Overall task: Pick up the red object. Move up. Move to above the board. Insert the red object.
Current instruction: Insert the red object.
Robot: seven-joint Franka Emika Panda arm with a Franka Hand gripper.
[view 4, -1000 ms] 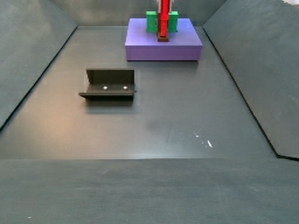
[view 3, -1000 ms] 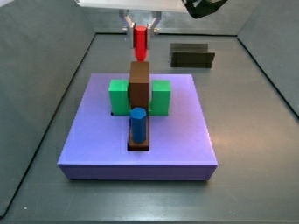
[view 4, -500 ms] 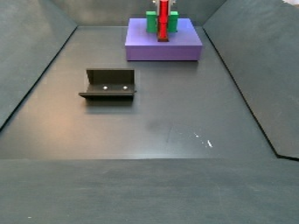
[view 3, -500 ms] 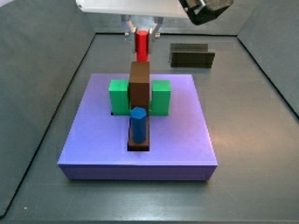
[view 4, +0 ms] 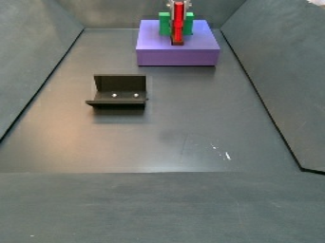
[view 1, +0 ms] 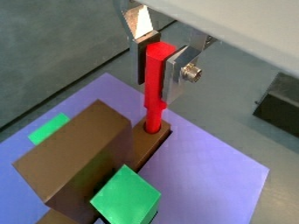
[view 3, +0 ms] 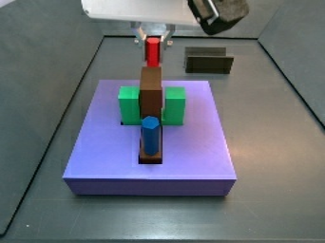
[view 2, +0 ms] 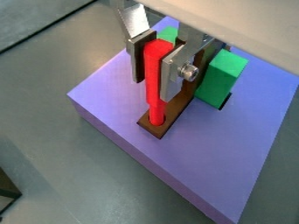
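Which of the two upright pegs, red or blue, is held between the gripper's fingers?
The red object, clamped by the gripper over the board; the thicker blue peg stands free.

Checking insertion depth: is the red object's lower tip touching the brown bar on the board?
Touching. In both wrist views the red object, clamped by the gripper, meets the brown bar at its lower tip with no gap, above the board.

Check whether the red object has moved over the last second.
Yes. In a side view the red object, shut in the hand, shows less length above the brown bar, so it has gone down toward the board.
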